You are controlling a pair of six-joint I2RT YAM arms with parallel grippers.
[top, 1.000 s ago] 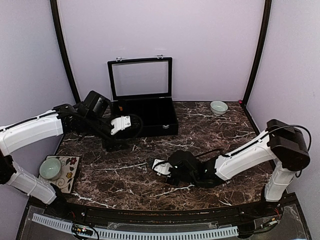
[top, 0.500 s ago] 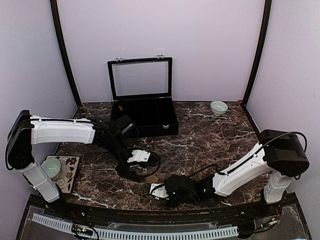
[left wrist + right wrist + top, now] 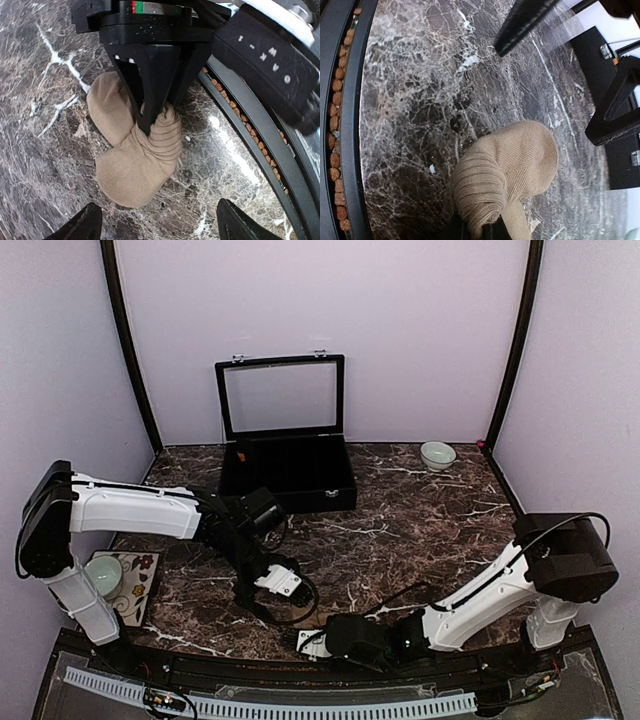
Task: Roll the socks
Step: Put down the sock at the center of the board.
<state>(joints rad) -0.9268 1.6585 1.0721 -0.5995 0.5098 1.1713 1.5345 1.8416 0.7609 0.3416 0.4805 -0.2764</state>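
right gripper [image 3: 146, 124] pinching tan sock [image 3: 135, 170], left gripper [image 3: 159, 225] apparently open

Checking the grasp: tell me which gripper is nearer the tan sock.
Right. The right gripper is shut on the tan sock at its ribbed end; the left gripper hangs open beside it, not touching.

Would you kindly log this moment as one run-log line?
right gripper: jaws shut on tan sock | left gripper: jaws open, clear of sock | sock: bunched, on marble table
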